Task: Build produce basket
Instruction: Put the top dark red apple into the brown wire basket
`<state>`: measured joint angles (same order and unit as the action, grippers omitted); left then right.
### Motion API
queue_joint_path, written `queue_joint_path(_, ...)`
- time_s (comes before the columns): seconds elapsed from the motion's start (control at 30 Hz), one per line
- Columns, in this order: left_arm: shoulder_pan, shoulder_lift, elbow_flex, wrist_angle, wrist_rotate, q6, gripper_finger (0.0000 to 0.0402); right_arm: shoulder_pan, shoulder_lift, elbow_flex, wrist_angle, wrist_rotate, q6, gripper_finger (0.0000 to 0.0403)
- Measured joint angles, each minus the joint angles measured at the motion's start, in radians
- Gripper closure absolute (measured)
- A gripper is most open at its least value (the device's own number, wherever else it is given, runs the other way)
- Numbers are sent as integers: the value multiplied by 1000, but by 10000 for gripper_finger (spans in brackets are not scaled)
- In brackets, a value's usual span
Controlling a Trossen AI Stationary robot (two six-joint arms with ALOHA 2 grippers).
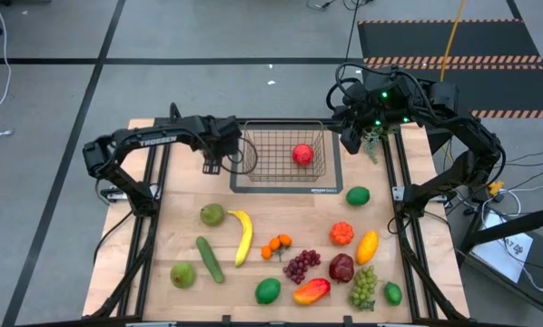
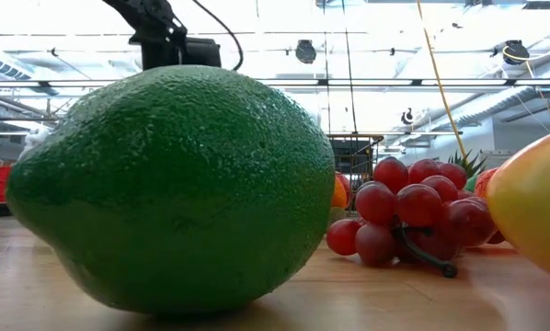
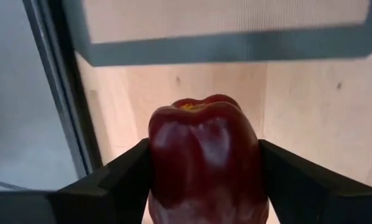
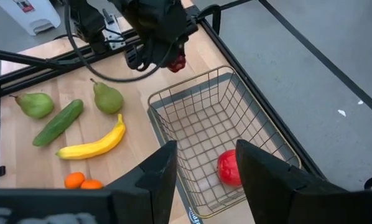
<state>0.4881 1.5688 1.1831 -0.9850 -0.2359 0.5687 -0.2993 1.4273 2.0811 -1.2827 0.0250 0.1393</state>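
Note:
My left gripper hangs just left of the wire basket, shut on a dark red apple; the right wrist view shows that apple under the gripper, above the wood. The basket stands on a grey mat at the table's far middle, with one red fruit on its floor. My right gripper waits open, high over the basket's far right corner, with nothing between its fingers. The other produce lies spread over the near half of the table. My left gripper pinches the apple's two opposite sides between its two fingers. The fingers come from above, pointing steeply down. The apple is lifted clear of the table, and its dimpled end faces away from the wrist, toward the wood.
On the near half lie two pears, a banana, a cucumber, limes, purple grapes, green grapes, a mango and another dark apple. Dark rails run along both table sides.

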Motion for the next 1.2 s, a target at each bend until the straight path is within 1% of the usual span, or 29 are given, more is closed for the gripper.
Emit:
queue_joint_path(0.17,0,0,110,-62,29,-49,120,0,0,0,0,0,-31,243)
queue_joint_path(0.43,0,0,299,-170,34,-94,130,0,0,0,0,0,-57,243)
queue_joint_path(0.7,-24,0,473,-163,34,-196,124,0,-2,0,0,7,-116,243)
queue_joint_path(0.77,-34,0,503,-156,34,-228,128,-1,-5,0,0,21,-141,243)
queue_joint_path(0.97,-71,0,560,-114,34,-322,134,-3,-25,0,0,111,-203,243)
queue_joint_path(1.13,-100,-1,566,-47,36,-411,128,-3,-51,0,0,181,-237,243)
queue_joint_path(1.2,-107,7,566,-17,36,-426,128,-3,-62,0,0,192,-239,243)
